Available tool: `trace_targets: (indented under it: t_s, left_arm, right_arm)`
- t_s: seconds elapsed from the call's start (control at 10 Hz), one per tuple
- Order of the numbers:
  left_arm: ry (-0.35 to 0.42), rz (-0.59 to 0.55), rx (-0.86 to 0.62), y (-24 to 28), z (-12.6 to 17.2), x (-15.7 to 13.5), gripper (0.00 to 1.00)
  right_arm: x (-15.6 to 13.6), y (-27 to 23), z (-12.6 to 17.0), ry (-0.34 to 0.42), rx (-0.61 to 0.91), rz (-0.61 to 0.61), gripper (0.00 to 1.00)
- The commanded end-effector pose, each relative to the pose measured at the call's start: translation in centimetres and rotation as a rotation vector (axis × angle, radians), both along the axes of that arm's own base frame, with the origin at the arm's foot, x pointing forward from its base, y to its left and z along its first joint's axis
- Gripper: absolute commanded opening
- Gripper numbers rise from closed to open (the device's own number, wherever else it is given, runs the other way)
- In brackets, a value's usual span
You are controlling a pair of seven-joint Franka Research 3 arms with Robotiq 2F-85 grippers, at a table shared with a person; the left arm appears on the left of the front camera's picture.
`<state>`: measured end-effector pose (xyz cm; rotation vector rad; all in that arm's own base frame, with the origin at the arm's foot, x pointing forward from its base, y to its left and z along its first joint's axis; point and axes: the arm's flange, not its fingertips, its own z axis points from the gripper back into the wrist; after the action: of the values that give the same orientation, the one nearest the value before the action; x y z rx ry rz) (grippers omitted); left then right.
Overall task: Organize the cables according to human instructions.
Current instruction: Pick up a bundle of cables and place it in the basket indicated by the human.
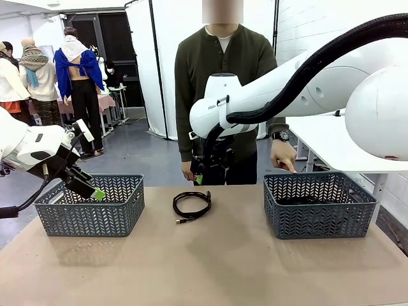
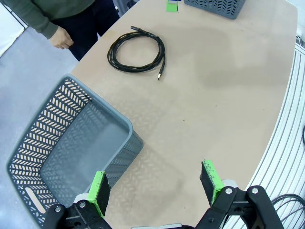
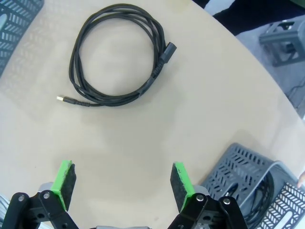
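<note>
One coiled black cable (image 1: 192,206) is lying loose on the table (image 1: 210,268), midway between the two side edges and toward the far edge, well apart from both baskets. More black cable (image 3: 259,202) is seen lying inside the right basket (image 1: 319,204), at which the person's hand (image 1: 282,155) is pointing from the far edge. The step in hand is judged to be the pick-up of the remaining coil. The right gripper (image 3: 121,183) is being held above the coil, fingers spread wide and gripping nothing. The left gripper (image 2: 155,183) is being held open and empty over the table beside the left basket (image 2: 71,148). Next, a descent onto the coil's strands is judged necessary.
</note>
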<state>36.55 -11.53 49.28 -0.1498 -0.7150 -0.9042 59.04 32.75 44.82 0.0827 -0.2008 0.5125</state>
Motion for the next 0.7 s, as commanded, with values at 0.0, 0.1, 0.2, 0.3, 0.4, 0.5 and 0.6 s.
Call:
trace_targets:
  t_s: [0.0, 0.1, 0.2, 0.3, 0.4, 0.5, 0.6]
  left_arm:
    - [0.000, -0.001, -0.015, 0.1, -0.1, 0.2, 1.00]
    - [0.000, -0.001, -0.015, 0.1, -0.1, 0.2, 1.00]
    - [0.000, -0.001, -0.015, 0.1, -0.1, 0.2, 1.00]
    - [0.000, -0.001, -0.015, 0.1, -0.1, 0.2, 1.00]
    - [0.000, -0.001, -0.015, 0.1, -0.1, 0.2, 1.00]
    - [0.000, -0.001, -0.015, 0.1, -0.1, 0.2, 1.00]
    - [0.000, -0.001, -0.015, 0.1, -0.1, 0.2, 1.00]
  right_arm:
    - [0.1, -0.3, 0.2, 0.001, 0.000, 0.008, 1.00]
    - [0.1, -0.3, 0.2, 0.001, 0.000, 0.008, 1.00]
    - [0.1, -0.3, 0.2, 0.001, 0.000, 0.008, 1.00]
    - [0.0, 0.0, 0.0, 0.000, 0.000, 0.000, 1.00]
    - [0.7, 0.7, 0.2, 0.031, -0.006, -0.109, 1.00]
    - [1.1, 1.3, 0.1, 0.057, -0.016, -0.182, 1.00]
    - [1.5, 1.7, -0.2, 0.065, -0.039, -0.233, 1.00]
